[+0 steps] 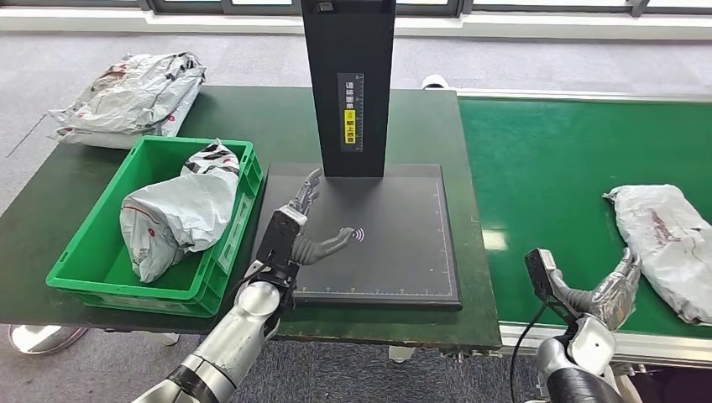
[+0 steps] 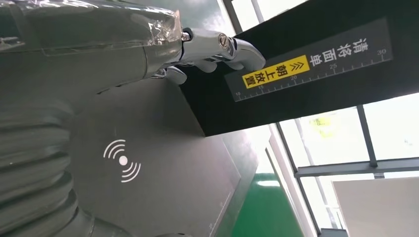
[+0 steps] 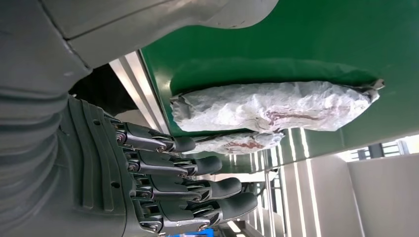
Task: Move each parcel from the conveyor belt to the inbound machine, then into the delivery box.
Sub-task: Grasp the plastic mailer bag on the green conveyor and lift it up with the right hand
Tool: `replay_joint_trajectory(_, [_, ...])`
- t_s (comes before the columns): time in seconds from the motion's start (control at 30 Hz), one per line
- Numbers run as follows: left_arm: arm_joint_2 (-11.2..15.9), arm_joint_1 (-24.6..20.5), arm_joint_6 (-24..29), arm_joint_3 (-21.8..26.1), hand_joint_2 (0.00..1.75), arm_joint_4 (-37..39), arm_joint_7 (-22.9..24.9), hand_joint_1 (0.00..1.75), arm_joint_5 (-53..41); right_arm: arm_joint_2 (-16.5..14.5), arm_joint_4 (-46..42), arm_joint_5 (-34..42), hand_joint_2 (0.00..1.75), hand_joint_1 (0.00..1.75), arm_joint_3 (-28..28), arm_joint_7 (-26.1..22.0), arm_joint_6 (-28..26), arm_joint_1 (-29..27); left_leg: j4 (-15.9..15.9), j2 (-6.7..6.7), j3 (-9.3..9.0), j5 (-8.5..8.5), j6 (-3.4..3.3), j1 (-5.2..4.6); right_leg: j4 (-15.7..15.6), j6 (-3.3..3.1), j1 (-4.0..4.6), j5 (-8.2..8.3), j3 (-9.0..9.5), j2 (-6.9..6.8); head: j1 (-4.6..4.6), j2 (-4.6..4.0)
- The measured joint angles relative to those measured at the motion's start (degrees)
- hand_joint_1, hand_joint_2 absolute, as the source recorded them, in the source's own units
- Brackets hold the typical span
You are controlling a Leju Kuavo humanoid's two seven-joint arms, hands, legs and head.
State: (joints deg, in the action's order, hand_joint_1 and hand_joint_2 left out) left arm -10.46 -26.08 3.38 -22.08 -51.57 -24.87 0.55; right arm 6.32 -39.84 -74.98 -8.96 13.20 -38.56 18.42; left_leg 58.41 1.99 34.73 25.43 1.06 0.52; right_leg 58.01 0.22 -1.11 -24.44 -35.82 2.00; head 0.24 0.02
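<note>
One grey parcel [image 1: 180, 214] in the green crate [image 1: 101, 281]; left hand [image 1: 304, 227] and right hand [image 1: 611, 290] both spread, empty

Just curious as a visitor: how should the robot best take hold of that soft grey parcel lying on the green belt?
Probably at the near long edge of the parcel, coming from the right hand beside it. The bag lies flat and crumpled, so fingers can likely gather its loose wrap.

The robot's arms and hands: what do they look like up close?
The arms are shiny silver tubes with dark bands. The left hand has a black boxy back, grey metal fingers and a thick grey thumb. The right hand has a black block at the wrist with a black cable running down. Close up, a grey ribbed cover sits behind dark, jointed fingers with rounded tips.
</note>
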Motion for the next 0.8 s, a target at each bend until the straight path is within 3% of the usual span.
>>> replay_joint_trajectory(0.43, [0.0,0.1,3.2,0.1,1.75,2.1,-1.6,0.0,-0.3,3.1,10.0,-1.3,1.75,0.0,-1.1,-0.2,-1.2,7.3,0.0,0.02,0.03,-0.04,-0.06,-0.02,0.0,0.04,-0.04,0.03,0.01,-0.01,0.0,0.0])
replay_joint_trajectory(0.8, [0.5,1.4,4.3,0.9,1.75,2.4,-2.0,0.0,-0.6,3.3,13.4,-3.0,1.75,0.0,-1.5,1.3,-1.3,8.7,0.0,0.06,0.08,-0.03,-0.06,-0.01,0.0,0.06,-0.02,-0.01,0.0,-0.03,0.0,0.0])
